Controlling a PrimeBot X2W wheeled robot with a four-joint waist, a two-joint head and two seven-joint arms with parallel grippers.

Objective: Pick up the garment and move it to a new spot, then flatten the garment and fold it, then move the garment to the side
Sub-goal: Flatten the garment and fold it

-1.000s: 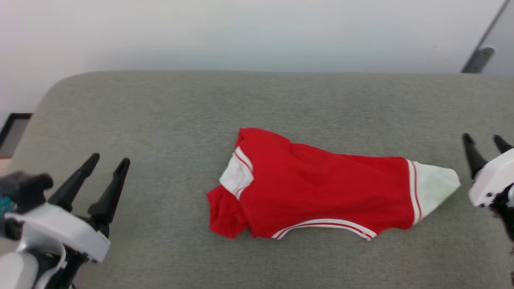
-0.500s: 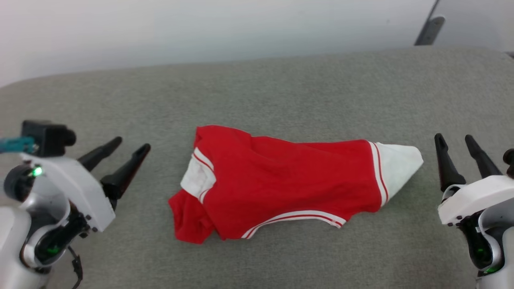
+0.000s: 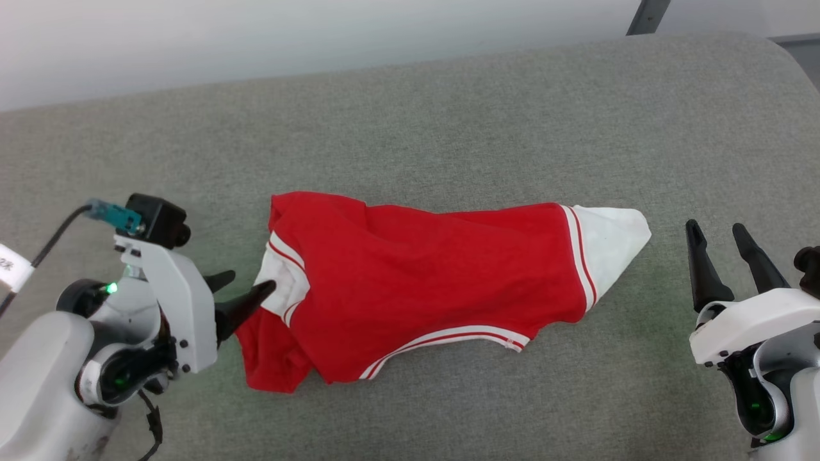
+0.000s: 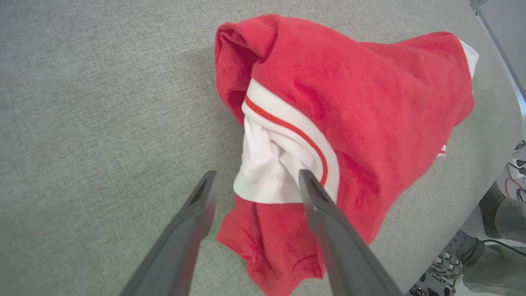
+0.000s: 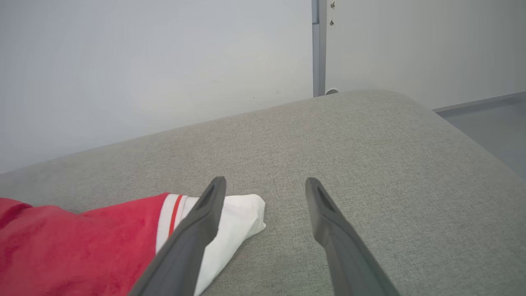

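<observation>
Inspected the garment (image 3: 435, 282): found bunched in a long heap across the middle of the grey cushion (image 3: 448, 102), well short of the far edge and of the far right corner. Not flattened, not folded. Noted one white sleeve (image 3: 285, 288) tucked in at the end toward the cushion's left edge, a second white sleeve (image 3: 608, 237) pointing toward the right edge, and striped trim (image 3: 448, 338) along the near side. No lettering seen from any view.

Checked the left gripper (image 3: 251, 280): found with fingers spread wide, tips straddling the corner of the tucked sleeve, nothing pinched. Unable to tell whether the tips touch the cloth or stand just above it.

Checked the right gripper (image 3: 714, 225): found with fingers spread and empty, over bare cushion just beside the pointed sleeve, apart from it.

Judged to be the first step: the pick-up ahead of the move to a new spot. Nothing lifted yet; flattening, folding and setting aside all outstanding.

For the next move, judged necessary to press the left tips down around the sleeve corner and close on a firm fold, and to bring the right gripper across onto the pointed sleeve. Advised to take several layers at once, to avoid dragging up a single thin layer.
</observation>
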